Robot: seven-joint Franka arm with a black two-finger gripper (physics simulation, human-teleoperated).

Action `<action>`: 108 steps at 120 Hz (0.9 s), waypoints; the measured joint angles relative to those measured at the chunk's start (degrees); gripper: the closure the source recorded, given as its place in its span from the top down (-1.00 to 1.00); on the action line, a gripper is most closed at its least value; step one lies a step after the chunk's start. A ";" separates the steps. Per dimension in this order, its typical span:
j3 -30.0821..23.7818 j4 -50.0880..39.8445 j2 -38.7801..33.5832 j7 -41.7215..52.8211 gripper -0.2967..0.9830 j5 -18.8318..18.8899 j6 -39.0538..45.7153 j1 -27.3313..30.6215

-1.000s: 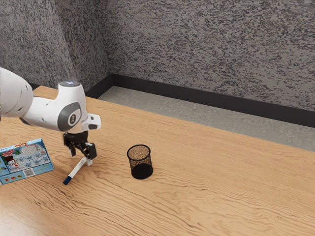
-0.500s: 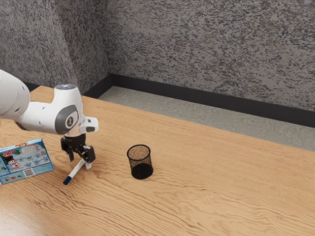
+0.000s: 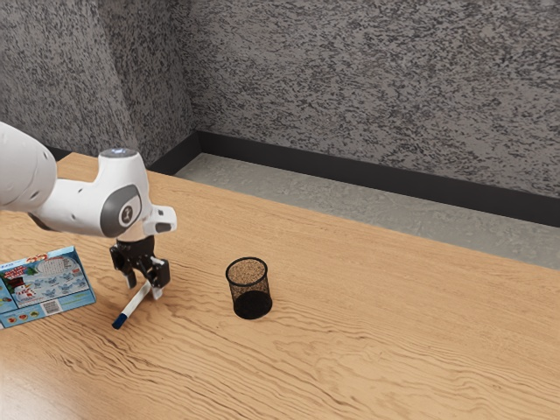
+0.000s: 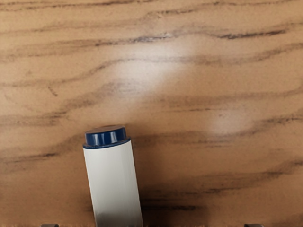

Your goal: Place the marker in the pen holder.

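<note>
Currently, the marker (image 3: 133,307) is lying on the table (image 3: 394,332); the gripper (image 3: 144,290), spread wide, is straddling its white end (holding nothing); reaching is looking nearly done, while grasping, lifting and placing in the upright holder (image 3: 252,305) are remaining

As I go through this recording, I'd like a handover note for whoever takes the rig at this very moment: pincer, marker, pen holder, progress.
Pincer: open, down over the marker's white part, its fingers apart and not closed on it.
Marker: lying on the table, outside the holder.
Pen holder: upright, toward the exterior view's right from the marker.
Done: the pincer is at the marker.
Left: grip it, lift it, carry it over, lower it into the holder.
</note>
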 joint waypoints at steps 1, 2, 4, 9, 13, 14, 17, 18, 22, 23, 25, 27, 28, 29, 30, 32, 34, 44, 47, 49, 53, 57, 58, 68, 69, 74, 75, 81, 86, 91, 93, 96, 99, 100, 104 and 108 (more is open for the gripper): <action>0.00 0.03 0.00 -0.02 0.24 -0.06 -0.07 0.01; 0.00 0.05 0.00 -0.03 0.23 -0.12 -0.13 0.02; 0.00 0.16 0.00 -0.06 0.23 -0.26 -0.28 0.03; 0.00 0.35 0.13 -0.14 0.22 -0.69 -0.62 0.04; 0.00 0.44 0.27 -0.20 0.21 -0.94 -0.86 0.05; 0.00 0.46 0.30 -0.21 0.21 -1.00 -0.91 0.05; 0.01 0.49 0.42 -0.25 0.20 -1.15 -1.06 0.05; 0.02 0.50 0.47 -0.26 0.20 -1.20 -1.10 0.05; 0.05 0.52 0.64 -0.31 0.20 -1.35 -1.27 0.05; 0.06 0.52 0.67 -0.32 0.19 -1.39 -1.30 0.06; 0.07 0.53 0.73 -0.35 0.19 -1.45 -1.37 0.06; 0.07 0.53 0.77 -0.37 0.18 -1.50 -1.43 0.06; 0.07 0.53 0.78 -0.38 0.18 -1.52 -1.46 0.06; 0.08 0.54 0.80 -0.39 0.18 -1.54 -1.49 0.06; 0.08 0.54 0.81 -0.40 0.17 -1.57 -1.51 0.06; 0.08 0.54 0.83 -0.43 0.16 -1.60 -1.56 0.06; 0.08 0.54 0.82 -0.45 0.14 -1.64 -1.60 0.06; 0.09 0.54 0.79 -0.55 0.03 -1.73 -1.77 0.05; 0.09 0.54 0.79 -0.58 0.00 -1.74 -1.80 0.03; 0.09 0.54 0.79 -0.59 -0.02 -1.75 -1.83 0.04; 0.09 0.58 0.75 -0.63 -0.06 -1.76 -1.87 0.05; 0.06 0.70 0.68 -0.66 -0.10 -1.76 -1.91 0.05; 0.06 0.73 0.67 -0.67 -0.11 -1.76 -1.92 0.05; 0.07 0.93 0.59 -0.75 -0.18 -1.80 -2.01 0.05; 0.07 0.94 0.60 -0.76 -0.19 -1.80 -2.01 0.05; 0.08 0.96 0.72 -0.80 -0.22 -1.84 -2.02 0.06; 0.08 0.97 0.76 -0.81 -0.22 -1.85 -2.02 0.06; 0.09 0.98 0.94 -0.85 -0.25 -1.88 -2.02 0.06; 0.09 0.98 1.00 -0.88 -0.28 -1.89 -2.01 0.06; 0.09 0.98 1.03 -0.91 -0.32 -1.89 -1.96 0.06; 0.09 0.98 1.03 -0.92 -0.34 -1.88 -1.94 0.06; 0.09 0.98 1.06 -0.93 -0.37 -1.88 -1.91 0.06; 0.09 0.98 1.09 -0.95 -0.40 -1.88 -1.88 0.06; 0.09 0.98 1.10 -0.95 -0.41 -1.88 -1.87 0.06; 0.09 0.99 1.20 -0.97 -0.44 -1.87 -1.83 0.06; 0.09 0.99 1.30 -1.00 -0.47 -1.85 -1.78 0.06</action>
